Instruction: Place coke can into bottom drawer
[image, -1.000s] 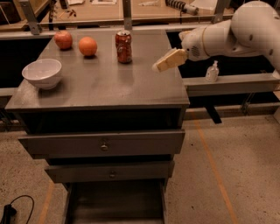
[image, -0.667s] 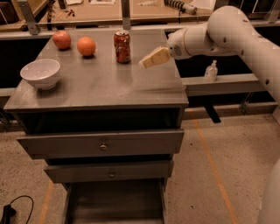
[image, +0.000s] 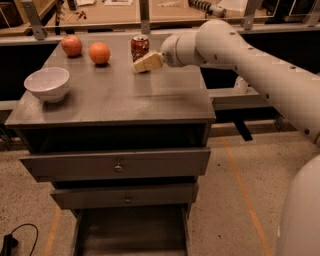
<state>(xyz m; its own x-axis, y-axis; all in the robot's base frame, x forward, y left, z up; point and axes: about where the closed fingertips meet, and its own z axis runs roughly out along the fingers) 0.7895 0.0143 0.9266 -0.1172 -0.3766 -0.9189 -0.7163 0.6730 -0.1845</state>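
A grey bench stands on a speckled floor and has three drawers in its front. The two upper drawers are shut. The bottom drawer, far below the can at the foot of the bench, is pulled out toward the camera. On the bench top, a white bowl sits well left of the can and nearer the front edge. A reddish fruit lies left of the can at the back. An orange lies between that fruit and the can, nearer the fruit than the can. The can stands upright at the back of the bench top, about midway across. The tool hangs just in front of the can and a little to its right. It is very close, but I cannot tell if it touches the can; it is open. The white arm reaches in from the right of the can
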